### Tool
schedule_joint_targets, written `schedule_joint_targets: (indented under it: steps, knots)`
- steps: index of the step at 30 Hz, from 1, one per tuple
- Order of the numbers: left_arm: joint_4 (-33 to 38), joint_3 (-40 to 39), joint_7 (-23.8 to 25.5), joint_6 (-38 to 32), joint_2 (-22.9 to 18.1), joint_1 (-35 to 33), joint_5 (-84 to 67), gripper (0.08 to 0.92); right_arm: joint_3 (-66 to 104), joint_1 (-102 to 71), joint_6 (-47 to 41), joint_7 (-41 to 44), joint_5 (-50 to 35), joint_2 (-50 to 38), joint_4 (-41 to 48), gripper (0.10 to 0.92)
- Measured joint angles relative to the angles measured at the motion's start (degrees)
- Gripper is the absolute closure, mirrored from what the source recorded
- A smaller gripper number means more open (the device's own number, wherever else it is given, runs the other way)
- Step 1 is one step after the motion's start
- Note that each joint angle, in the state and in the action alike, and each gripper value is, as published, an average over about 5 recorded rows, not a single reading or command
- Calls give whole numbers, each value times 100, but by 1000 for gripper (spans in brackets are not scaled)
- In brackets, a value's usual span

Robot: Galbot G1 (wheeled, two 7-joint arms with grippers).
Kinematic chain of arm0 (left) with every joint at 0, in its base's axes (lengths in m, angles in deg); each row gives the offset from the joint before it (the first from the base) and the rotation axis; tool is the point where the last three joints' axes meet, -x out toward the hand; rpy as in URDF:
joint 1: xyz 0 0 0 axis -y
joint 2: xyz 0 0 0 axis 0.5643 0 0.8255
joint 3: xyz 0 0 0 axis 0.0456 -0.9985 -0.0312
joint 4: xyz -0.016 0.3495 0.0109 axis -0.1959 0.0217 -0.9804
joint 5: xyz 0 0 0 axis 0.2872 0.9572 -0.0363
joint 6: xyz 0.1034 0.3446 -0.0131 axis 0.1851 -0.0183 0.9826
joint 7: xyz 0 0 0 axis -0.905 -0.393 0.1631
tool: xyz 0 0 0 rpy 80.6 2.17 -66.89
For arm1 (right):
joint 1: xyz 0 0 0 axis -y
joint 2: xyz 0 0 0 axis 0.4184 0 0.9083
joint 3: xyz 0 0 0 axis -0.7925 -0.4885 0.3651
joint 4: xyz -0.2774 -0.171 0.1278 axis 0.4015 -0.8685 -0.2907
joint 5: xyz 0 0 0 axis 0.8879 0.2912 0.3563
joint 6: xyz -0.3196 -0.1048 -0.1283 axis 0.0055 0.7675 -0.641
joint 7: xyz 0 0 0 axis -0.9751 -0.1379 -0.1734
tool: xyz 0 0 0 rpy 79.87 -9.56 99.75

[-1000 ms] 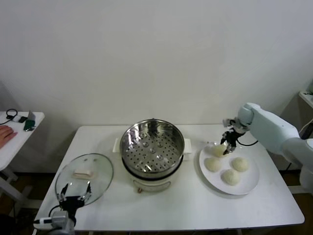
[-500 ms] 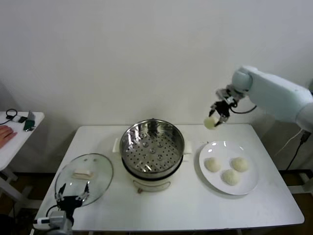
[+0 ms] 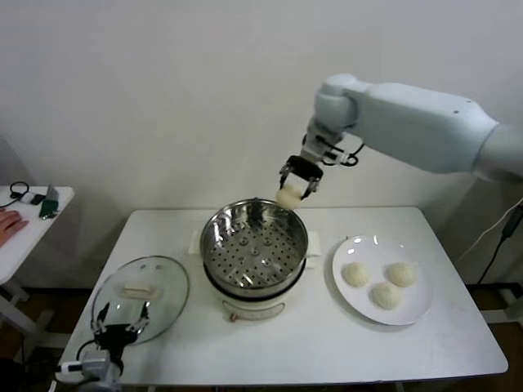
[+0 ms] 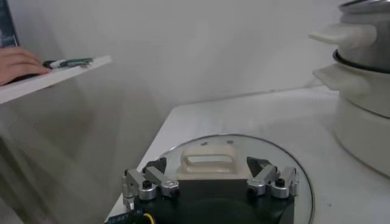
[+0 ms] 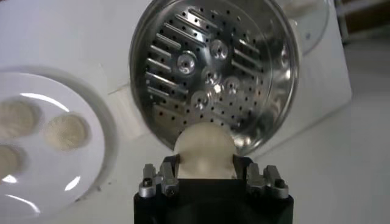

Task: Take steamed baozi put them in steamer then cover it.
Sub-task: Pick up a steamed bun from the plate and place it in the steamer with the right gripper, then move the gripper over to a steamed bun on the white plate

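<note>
Your right gripper (image 3: 292, 187) hangs in the air just over the far rim of the steamer (image 3: 254, 244), its fingers clenched on one baozi (image 5: 203, 148). In the right wrist view the bun sits over the tray's edge rather than its middle, so if you let go here it could strike the rim and roll off onto the tabletop (image 3: 327, 343). The dough looks soft, so a harder squeeze may dent it, and a looser one may let it slip early. Three more baozi wait on the white plate (image 3: 417, 306). Your left gripper (image 4: 209, 182) rests low beside the cover (image 3: 140, 296), fingers spread and holding nothing. The cover lies flat on the tabletop, well left of the steamer.
</note>
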Motion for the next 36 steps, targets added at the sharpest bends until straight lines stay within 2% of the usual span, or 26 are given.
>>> schedule_joint_targets:
  steps: [9,17,22,26,31,36]
  knots:
    - [52,93,7,-7,2,-39,-23,177,337,-817,610,-355,947,638,722,414]
    - [64,112,11,-9,6,-33,-35,177,561,-1263,955,-509,1445,978,1327,406]
    - [87,110,12,-6,5,-29,-36,177,594,-1332,1110,-494,1504,1054,1533,302]
    - [113,110,12,-3,6,-30,-42,177,596,-1278,1158,-417,1321,1053,1610,219]
    - [124,108,6,-3,6,-32,-54,177,498,-966,1083,-219,693,932,1618,203]
    - [147,73,5,-1,11,-30,-55,177,96,-368,735,151,-382,560,1496,202]
